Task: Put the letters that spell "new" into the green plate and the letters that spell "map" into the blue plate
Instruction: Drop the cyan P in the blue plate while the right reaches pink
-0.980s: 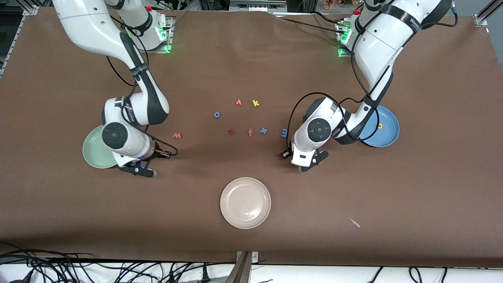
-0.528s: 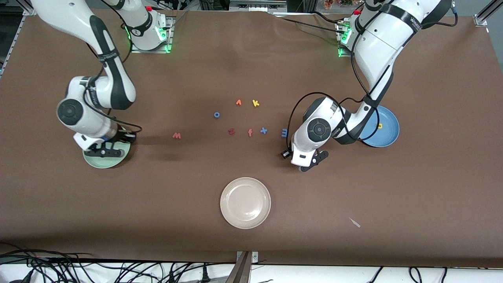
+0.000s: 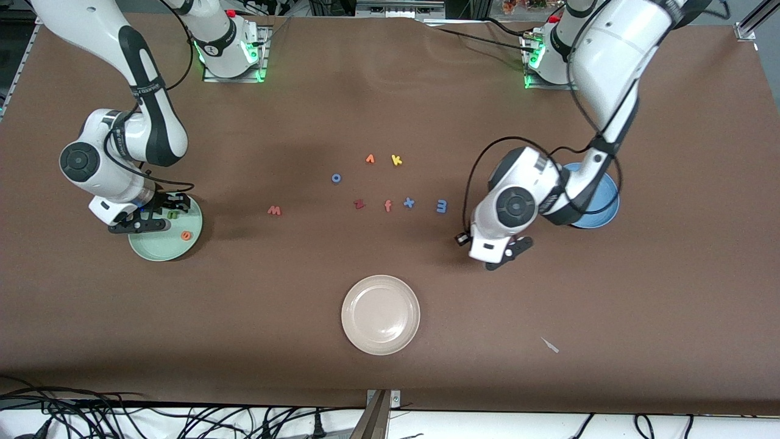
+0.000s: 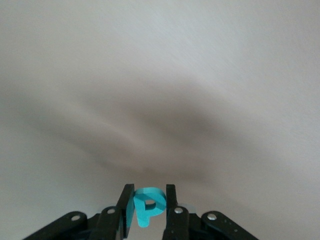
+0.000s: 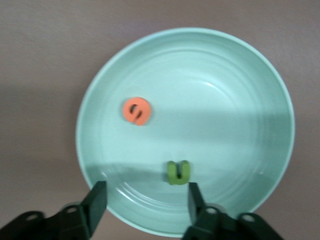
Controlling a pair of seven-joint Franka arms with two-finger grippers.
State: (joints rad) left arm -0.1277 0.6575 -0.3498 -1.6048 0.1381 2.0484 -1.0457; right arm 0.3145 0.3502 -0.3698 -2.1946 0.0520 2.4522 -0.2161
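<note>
Right end effector (image 5: 145,200) hovering released over the green plate (image 5: 250,100) holding green "n" (image 5: 178,172) and orange "e" (image 5: 136,111), left end effector (image 4: 150,207) grasping the teal "p" (image 4: 146,206) above the surface (image 3: 548,292)

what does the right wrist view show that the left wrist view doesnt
Only the right wrist view shows the green plate with the orange "e" and the green "n" lying in it, under the open right gripper. Only the left wrist view shows the teal "p", clamped in the shut left gripper above the table. Both show their own gripper's black fingers and the brown tabletop.
</note>
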